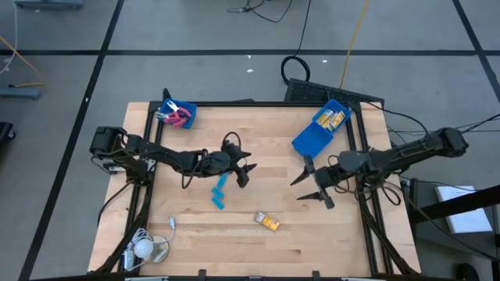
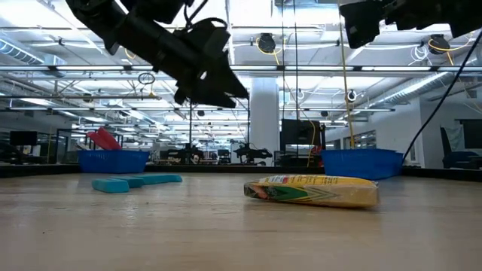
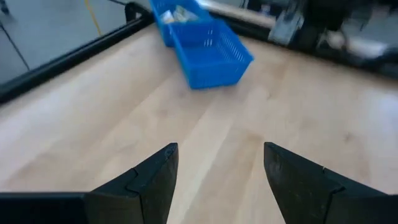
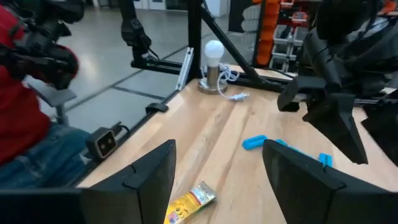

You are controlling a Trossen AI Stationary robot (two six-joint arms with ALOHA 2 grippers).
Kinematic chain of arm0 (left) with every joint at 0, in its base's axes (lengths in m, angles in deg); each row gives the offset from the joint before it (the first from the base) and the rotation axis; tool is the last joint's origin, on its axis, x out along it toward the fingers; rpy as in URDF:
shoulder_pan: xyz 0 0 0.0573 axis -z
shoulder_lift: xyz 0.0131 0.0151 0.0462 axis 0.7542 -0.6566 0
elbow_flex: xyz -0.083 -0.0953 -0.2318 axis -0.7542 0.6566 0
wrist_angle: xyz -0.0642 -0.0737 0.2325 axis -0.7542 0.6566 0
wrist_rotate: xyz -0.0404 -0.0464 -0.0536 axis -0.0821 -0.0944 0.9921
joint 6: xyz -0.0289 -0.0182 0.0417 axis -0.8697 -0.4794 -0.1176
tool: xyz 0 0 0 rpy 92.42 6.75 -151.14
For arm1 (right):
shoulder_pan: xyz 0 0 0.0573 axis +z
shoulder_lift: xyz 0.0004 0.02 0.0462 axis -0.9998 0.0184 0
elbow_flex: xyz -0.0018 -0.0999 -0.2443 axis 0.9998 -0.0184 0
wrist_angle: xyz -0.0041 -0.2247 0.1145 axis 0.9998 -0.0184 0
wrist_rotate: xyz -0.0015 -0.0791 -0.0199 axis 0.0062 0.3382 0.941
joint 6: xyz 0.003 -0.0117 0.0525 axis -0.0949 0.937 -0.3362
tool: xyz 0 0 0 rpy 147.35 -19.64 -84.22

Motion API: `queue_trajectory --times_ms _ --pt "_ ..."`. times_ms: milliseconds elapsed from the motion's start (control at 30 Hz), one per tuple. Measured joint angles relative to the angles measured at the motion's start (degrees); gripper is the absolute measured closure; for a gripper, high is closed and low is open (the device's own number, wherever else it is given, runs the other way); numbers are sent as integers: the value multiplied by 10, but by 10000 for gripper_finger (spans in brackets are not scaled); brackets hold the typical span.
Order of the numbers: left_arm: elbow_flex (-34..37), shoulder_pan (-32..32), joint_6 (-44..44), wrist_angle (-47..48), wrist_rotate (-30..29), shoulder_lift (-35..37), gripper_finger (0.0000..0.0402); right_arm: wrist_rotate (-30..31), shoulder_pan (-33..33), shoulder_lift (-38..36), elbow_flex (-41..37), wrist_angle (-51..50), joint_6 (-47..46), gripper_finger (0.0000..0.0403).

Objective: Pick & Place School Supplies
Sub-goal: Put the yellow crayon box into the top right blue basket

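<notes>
The blue pieces (image 1: 219, 193) lay mid-surface just below my left hand (image 1: 245, 172), fingers apart and empty. The yellow packet (image 1: 267, 222) sat nearer the front edge — my right hand (image 1: 311, 181) hung spread above the surface, ready.

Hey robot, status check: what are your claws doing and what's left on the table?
Left gripper open, empty, above light-blue pieces. Right gripper open, empty, mid-table. Yellow packet lies loose on table. Nothing blocking.

My wooden table (image 1: 328, 234) carries three blue bins (image 1: 319, 131), light-blue pieces (image 1: 219, 191), a yellow packet (image 1: 268, 222) and a corded white lamp (image 1: 144, 249).
</notes>
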Motion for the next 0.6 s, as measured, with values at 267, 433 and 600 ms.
queue_trajectory --times_ms 267,433,600 --pt "-1 -1 -47 9 -1 -3 162 22 0 -56 0 -29 -6 182" --pt "-1 3 -26 34 123 -8 163 24 -16 -139 -1 -114 -32 189" --pt "-15 67 160 48 231 -15 163 40 -17 -181 -34 -98 -38 191"
